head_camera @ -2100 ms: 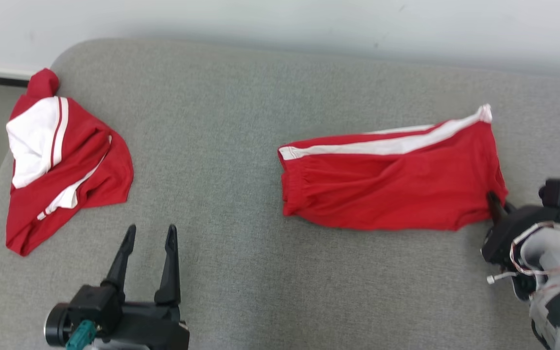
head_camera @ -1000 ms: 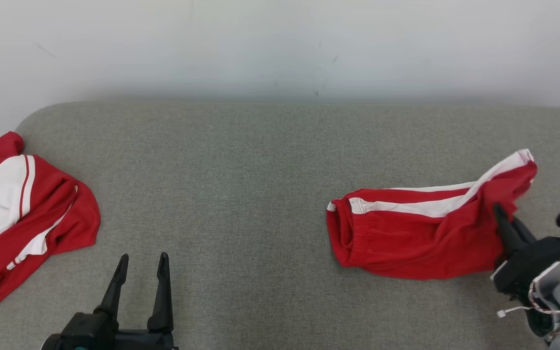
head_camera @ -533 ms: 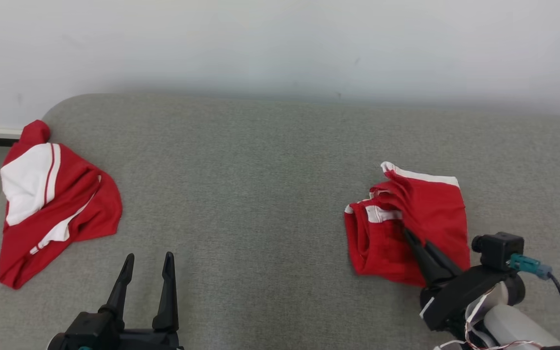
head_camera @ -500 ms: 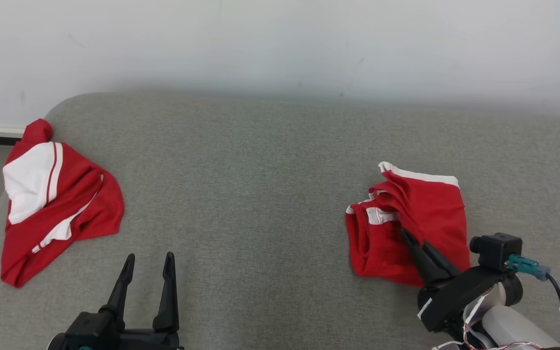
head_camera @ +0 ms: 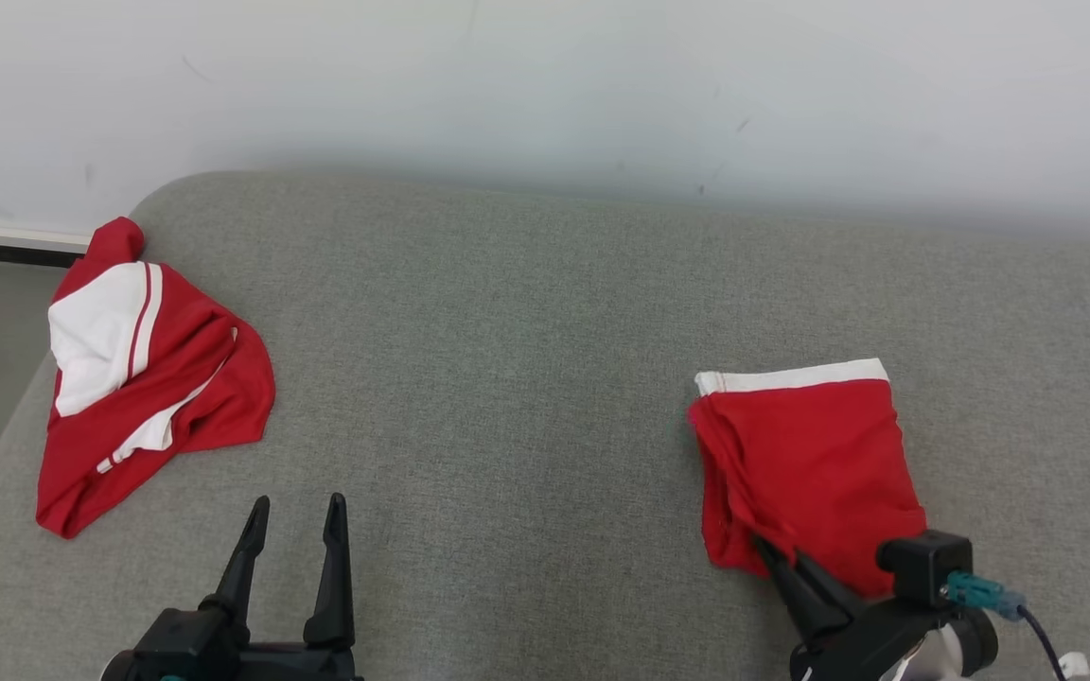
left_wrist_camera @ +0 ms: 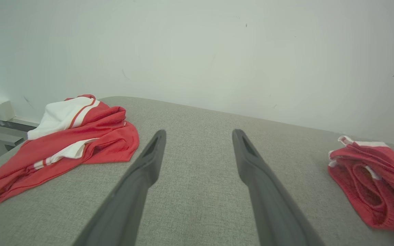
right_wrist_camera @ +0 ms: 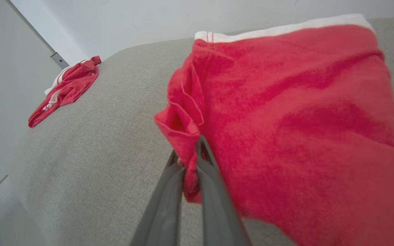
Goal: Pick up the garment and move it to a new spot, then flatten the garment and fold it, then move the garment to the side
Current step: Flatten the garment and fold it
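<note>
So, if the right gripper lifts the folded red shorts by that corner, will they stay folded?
Probably not: the shorts look soft and creased, so they would likely droop open. Seemingly light too: the right gripper pinches one thin edge.

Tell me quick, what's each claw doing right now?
Left claw: open, holding nothing.
Right claw: shut on the folded red shorts.

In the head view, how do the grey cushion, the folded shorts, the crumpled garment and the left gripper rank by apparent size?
Largest: grey cushion.
Next: crumpled garment and folded shorts, about alike, so not ranked.
Smallest: left gripper, though it is nearest the camera.
</note>
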`<state>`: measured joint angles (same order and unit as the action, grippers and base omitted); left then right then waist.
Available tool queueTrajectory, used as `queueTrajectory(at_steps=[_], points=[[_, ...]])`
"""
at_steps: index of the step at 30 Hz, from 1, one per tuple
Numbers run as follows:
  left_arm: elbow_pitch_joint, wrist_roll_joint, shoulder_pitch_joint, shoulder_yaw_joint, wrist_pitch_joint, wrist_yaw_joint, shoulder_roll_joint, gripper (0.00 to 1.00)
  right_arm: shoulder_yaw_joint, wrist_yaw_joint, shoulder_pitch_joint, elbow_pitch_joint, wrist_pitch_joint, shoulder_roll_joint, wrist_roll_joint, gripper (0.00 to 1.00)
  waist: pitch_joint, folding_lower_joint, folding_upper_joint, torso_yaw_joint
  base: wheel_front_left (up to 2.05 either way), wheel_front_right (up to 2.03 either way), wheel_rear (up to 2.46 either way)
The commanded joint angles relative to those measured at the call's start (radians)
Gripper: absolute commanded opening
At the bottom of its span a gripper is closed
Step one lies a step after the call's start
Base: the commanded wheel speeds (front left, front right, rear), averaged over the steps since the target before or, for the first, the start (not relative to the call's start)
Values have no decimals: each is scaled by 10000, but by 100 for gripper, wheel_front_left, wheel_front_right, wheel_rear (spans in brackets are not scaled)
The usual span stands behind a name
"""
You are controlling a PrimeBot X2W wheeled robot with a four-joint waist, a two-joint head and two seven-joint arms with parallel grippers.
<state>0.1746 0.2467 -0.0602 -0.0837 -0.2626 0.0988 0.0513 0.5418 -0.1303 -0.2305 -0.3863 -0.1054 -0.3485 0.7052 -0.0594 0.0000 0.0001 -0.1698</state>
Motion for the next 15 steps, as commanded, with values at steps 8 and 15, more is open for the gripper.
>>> queueTrajectory(at_steps=[8, 15], points=[[83, -71, 131, 49, -32, 18, -13, 100, -479, -11, 470, 83, 106, 677, -493, 100, 103, 0, -1, 195, 0, 0, 0], [58, -204, 260, 163, -32, 37, -12, 100, -1181, -11, 470, 565, -690, 579, -603, 100, 282, 0, -1, 429, 0, 0, 0]])
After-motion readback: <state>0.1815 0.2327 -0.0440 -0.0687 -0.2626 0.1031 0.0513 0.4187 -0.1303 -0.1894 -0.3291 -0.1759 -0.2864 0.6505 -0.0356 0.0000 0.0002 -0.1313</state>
